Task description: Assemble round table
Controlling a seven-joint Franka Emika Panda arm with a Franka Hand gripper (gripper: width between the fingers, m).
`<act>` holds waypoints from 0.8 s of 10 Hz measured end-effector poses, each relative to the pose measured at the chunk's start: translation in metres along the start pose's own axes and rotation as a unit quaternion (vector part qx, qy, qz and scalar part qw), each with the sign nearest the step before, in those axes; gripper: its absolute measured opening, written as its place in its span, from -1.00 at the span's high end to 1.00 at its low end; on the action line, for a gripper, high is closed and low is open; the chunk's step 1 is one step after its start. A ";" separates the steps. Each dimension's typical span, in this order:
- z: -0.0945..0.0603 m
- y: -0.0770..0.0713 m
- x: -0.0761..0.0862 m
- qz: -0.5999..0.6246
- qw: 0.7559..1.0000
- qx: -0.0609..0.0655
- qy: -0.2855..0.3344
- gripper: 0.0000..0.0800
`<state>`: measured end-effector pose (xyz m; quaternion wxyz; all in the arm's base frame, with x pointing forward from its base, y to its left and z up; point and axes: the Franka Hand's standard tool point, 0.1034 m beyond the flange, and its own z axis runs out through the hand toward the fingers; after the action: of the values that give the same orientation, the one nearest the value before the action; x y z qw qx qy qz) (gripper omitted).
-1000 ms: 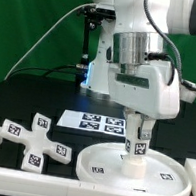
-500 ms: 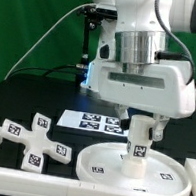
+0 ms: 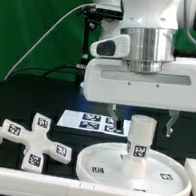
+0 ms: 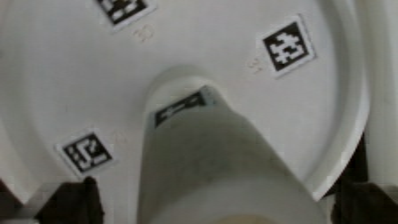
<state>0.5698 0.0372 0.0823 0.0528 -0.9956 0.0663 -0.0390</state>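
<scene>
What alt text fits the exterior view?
White short cylinder stands upright at the centre of the round disc, with the open gripper straddling its top, clear of it. The cross-shaped foot lies at the exterior view's left.

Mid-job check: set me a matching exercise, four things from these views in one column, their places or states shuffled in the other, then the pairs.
1. cylinder
2. cross-shaped foot
3. marker board
4. hand

A. lying at the exterior view's left, off the disc
B. open, spread to either side of the cylinder's top
C. upright on the disc
D. flat on the table behind the disc

Pairs: 1-C, 2-A, 3-D, 4-B
</scene>
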 end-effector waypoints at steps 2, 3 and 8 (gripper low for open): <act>0.002 0.001 0.000 -0.026 1.000 -0.001 -0.001 -0.62; 0.002 0.001 0.000 -0.019 1.000 -0.001 -0.001 -0.34; 0.002 0.005 0.001 0.173 0.985 -0.003 0.007 -0.01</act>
<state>0.5702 0.0326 0.0795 0.0554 -0.9691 0.2379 -0.0357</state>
